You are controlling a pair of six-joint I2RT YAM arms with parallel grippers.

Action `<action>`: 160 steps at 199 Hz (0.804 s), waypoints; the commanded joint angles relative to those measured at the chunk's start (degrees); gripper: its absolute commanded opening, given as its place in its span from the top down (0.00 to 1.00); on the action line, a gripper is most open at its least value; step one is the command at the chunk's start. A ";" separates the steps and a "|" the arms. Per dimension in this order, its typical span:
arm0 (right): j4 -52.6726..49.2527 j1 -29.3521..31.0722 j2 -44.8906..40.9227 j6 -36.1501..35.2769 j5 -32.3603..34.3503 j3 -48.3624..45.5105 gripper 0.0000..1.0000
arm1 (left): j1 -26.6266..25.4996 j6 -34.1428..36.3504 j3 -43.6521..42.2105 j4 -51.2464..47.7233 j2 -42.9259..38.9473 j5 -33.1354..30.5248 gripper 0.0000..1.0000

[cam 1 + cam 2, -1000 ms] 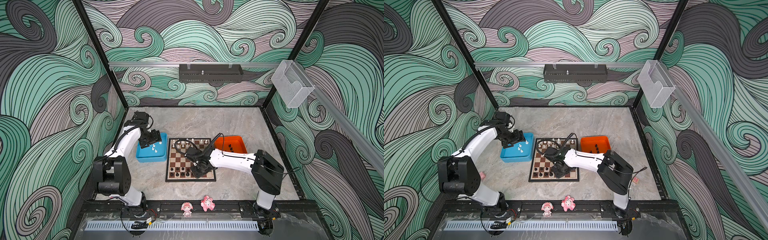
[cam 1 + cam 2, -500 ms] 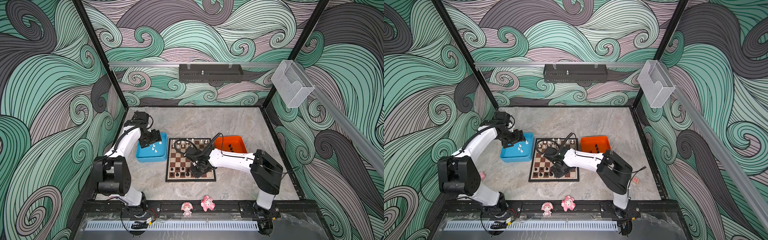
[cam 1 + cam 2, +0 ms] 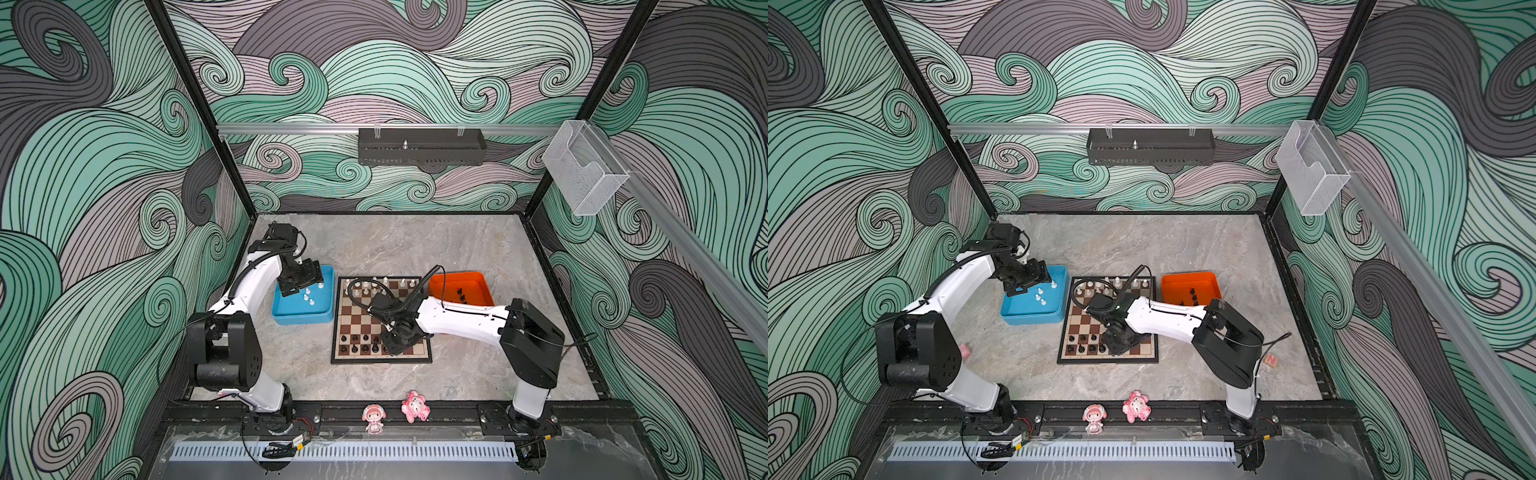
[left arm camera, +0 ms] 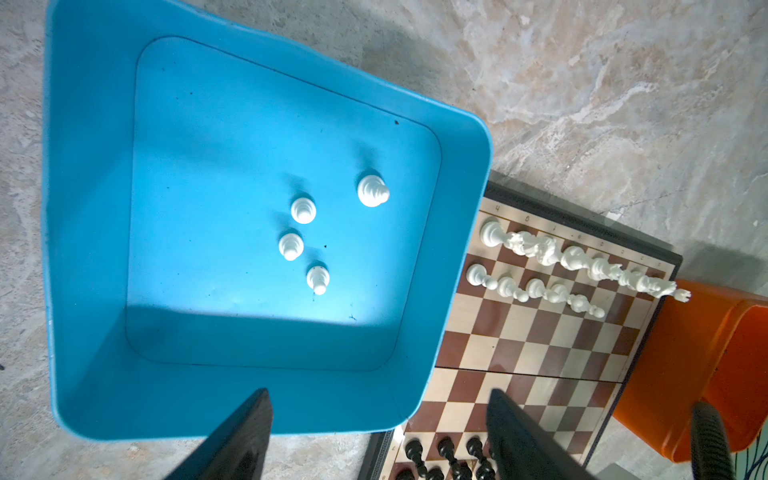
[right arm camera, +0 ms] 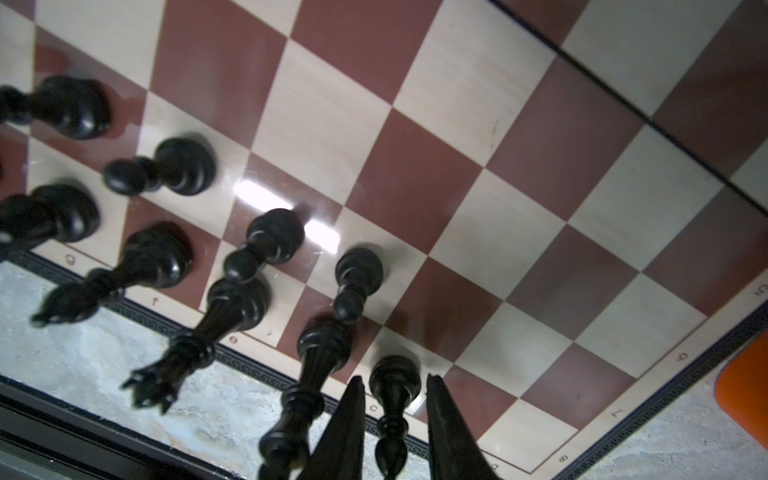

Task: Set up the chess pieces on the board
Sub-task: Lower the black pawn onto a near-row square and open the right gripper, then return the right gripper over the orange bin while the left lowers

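Right gripper [image 5: 394, 378] jaws barely parted astride black bishop [image 5: 392, 411]; withdrawal could clip tall black piece [image 5: 320, 353] just beside finger, toppling it. Left gripper [image 4: 378, 392] wide open, empty.

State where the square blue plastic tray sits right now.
In both top views the blue tray sits left of centre, beside the left edge of the brown-and-cream chessboard, beneath the open left gripper.

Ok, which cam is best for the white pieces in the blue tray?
Left wrist view: it looks down into the blue tray, showing four white pieces standing apart, nothing covering them. In both top views they are tiny specks. The right wrist view shows black pieces on the board, no blue tray.
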 commanded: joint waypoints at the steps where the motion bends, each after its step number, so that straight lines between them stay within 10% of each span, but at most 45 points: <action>1: -1.97 0.13 -0.71 0.45 1.83 1.43 0.70 | 0.29 0.47 0.10 0.22 0.35 0.27 0.17; 160: -4.03 -5.60 -11.36 -0.91 0.77 1.94 0.32 | 0.72 0.33 3.69 -2.36 0.25 -4.95 0.15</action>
